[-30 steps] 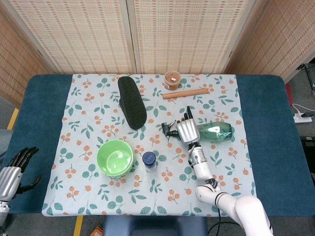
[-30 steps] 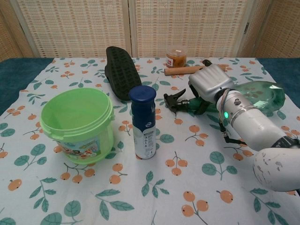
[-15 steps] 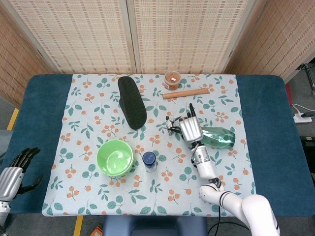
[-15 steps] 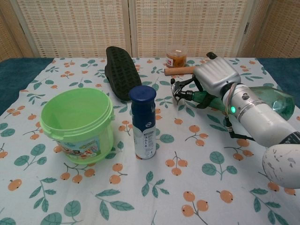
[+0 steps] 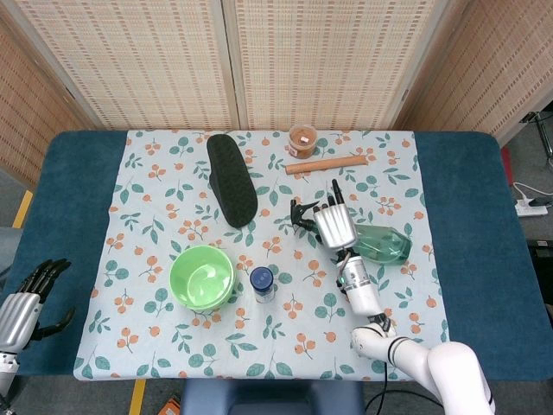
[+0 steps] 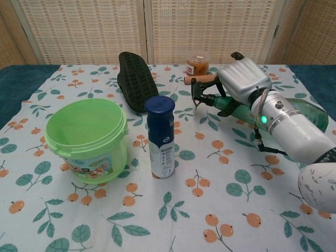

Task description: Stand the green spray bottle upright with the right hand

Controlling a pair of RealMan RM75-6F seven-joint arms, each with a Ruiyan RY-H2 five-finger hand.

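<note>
A: Where is the spray bottle (image 5: 380, 243) at this point?

B: On the right part of the flowered cloth (image 5: 155, 225), in the right hand (image 5: 335, 226). The hand is wrapped around the neck end, fingers curled under it. In the chest view the black nozzle (image 6: 198, 90) is off the cloth and pointing left, while the fat green base lies low behind the forearm — so the bottle is tilted, not yet standing.

A: And the other hand?

B: The left hand (image 5: 24, 294) sits well apart at the near left edge of the table, holding nothing, fingers loosely spread.

A: What could spoil it from here?

B: Mainly the grip. I judge the hold is high, near the neck, and the heavy end is the base; as the bottle swings up it could turn in the fingers or slip out. I can't tell how firmly the fingers close, since the back of the hand hides them.

A: Anything nearby to hit?

B: The wooden stick (image 5: 327, 163) and the small orange jar (image 5: 302, 138) lie further back, beyond the nozzle. A wide swing of the nozzle might reach the stick. The black shoe sole (image 5: 232, 179), the green bucket (image 5: 202, 277) and the blue-capped bottle (image 5: 262, 282) are well to the left, so less at risk.

A: And once it is set down?

B: If the base lands on an edge, or the hand lets go before it sits flat, it could tip — the cloth may also give a little.
</note>
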